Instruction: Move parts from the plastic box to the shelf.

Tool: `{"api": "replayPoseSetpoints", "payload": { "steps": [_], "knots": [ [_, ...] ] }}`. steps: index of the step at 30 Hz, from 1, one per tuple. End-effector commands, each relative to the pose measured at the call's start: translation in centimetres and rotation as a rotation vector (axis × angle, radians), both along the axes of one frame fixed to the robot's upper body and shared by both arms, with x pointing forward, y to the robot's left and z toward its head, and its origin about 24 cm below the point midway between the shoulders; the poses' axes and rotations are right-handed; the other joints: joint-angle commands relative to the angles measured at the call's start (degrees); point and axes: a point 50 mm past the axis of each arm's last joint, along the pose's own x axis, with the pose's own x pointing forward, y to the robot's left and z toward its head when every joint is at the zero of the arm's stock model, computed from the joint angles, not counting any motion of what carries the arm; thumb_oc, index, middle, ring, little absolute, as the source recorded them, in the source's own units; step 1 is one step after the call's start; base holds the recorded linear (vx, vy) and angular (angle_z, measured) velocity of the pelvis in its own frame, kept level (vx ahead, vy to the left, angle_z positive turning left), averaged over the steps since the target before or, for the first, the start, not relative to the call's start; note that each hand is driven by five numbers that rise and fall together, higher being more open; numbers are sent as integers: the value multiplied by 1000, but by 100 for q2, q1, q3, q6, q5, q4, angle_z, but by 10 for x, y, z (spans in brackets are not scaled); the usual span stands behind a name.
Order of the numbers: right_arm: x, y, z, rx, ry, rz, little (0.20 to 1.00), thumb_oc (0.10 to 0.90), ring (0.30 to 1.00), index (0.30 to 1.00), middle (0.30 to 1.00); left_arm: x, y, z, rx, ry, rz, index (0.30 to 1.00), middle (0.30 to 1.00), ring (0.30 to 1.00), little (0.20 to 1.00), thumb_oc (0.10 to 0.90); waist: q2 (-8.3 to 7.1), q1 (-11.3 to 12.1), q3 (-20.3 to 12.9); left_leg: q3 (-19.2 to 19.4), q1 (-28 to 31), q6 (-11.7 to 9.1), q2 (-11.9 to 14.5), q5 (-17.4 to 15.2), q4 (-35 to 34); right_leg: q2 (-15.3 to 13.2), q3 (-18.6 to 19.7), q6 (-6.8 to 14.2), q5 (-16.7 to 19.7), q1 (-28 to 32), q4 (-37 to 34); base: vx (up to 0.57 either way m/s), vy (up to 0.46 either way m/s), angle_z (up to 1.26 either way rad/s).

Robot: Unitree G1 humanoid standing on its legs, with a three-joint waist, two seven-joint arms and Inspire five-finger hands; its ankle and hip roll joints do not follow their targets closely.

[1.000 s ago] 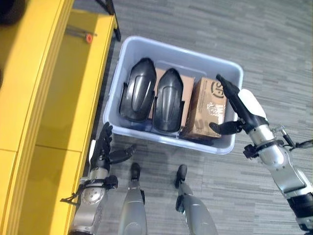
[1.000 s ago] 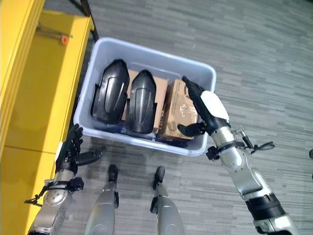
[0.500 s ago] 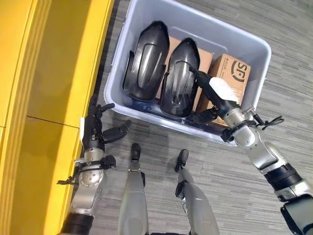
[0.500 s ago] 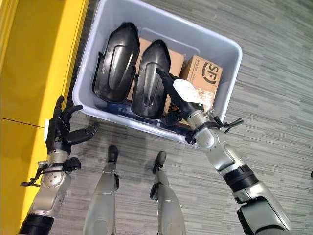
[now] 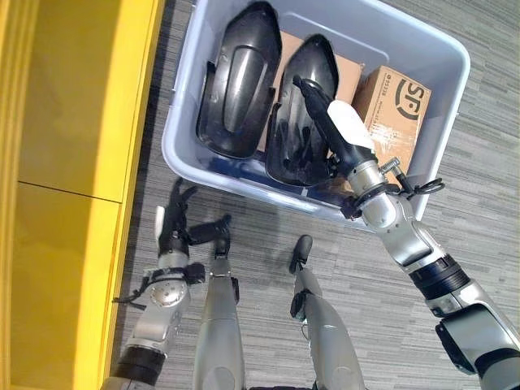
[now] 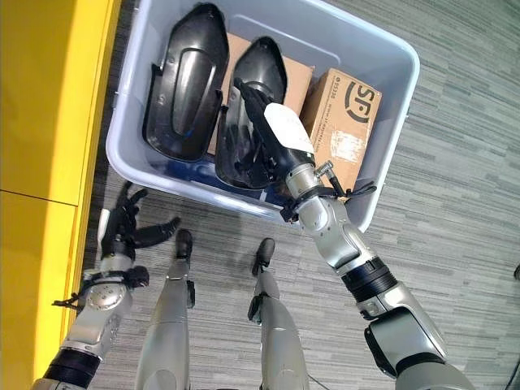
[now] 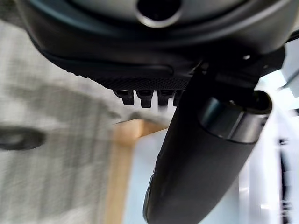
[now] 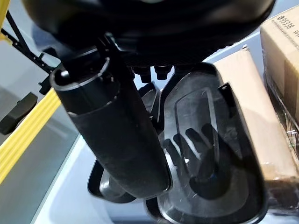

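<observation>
Plastic box (image 5: 191, 154) holds two black parts (image 5: 236, 81) beside cardboard cartons (image 5: 398, 106); right robot hand (image 5: 325, 122), fingers straight, hovers above.

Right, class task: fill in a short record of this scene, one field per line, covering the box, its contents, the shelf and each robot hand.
Box: blue-grey plastic box on the floor
Contents: two black moulded parts, left and right, plus two cardboard cartons
Shelf: yellow shelf to the robot's left
Right robot hand: open, over the right part
Left robot hand: open, outside the box near the floor

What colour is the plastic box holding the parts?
Pale blue-grey plastic box; clearest in the left eye view.
</observation>
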Motion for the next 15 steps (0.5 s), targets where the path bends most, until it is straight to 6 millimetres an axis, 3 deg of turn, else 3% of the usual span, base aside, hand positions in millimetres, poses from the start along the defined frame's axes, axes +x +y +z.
{"api": "replayPoseSetpoints", "payload": {
  "steps": [1,15],
  "knots": [
    [-11,-2,46,36,-237,1,1000,900,1000,1000,1000,-8,6,30,45,-166,2,1000,1000,1000,1000,900,176,30,-58,-6,70,1,190,35,-270,-575,163,559,-1249,530,1074,0,0,0],
    [1,-5,28,41,-157,-45,1000,900,1000,1000,1000,-6,2,32,37,-177,5,1000,1000,1000,1000,900,240,17,-58,-50,-124,15,116,-42,-182,-605,136,553,-1295,395,1124,2,1,0]
  ]
}}
